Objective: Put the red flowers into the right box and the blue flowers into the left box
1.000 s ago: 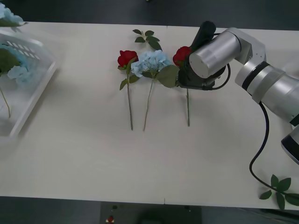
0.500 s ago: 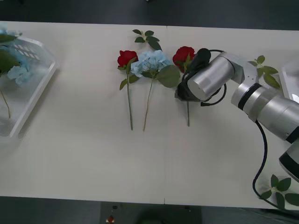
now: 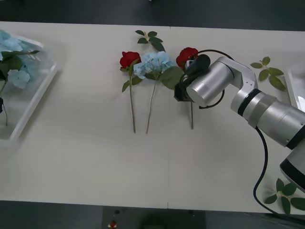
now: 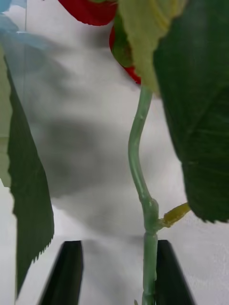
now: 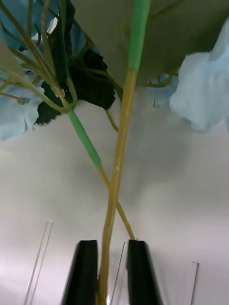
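Two red flowers lie mid-table, one bloom (image 3: pixel 129 58) to the left and one (image 3: pixel 187 55) to the right, with a blue flower (image 3: pixel 155 62) between them. My right gripper (image 4: pixel 117 274) is open, low over the right rose; its green stem (image 4: pixel 143 190) runs between the black fingers, close to one of them. In the front view the right wrist (image 3: pixel 205 88) covers that stem's upper part. The left box (image 3: pixel 35 98) at the far left holds blue flowers (image 3: pixel 14 76). My left gripper (image 5: pixel 112 274) is opening around a blue flower's yellowish stem (image 5: pixel 117 186) over the box. A sliver of the right box (image 3: pixel 298 86) shows at the right edge.
Bare leaf sprigs (image 3: pixel 268 71) lie behind the flowers (image 3: pixel 150 39), beside the right arm and at the front right corner (image 3: pixel 286 193). A black cable (image 3: pixel 261 167) hangs from the right arm. The table's front half is open.
My right arm has come down over the right rose's stem. At the left box the blue flowers have shifted.
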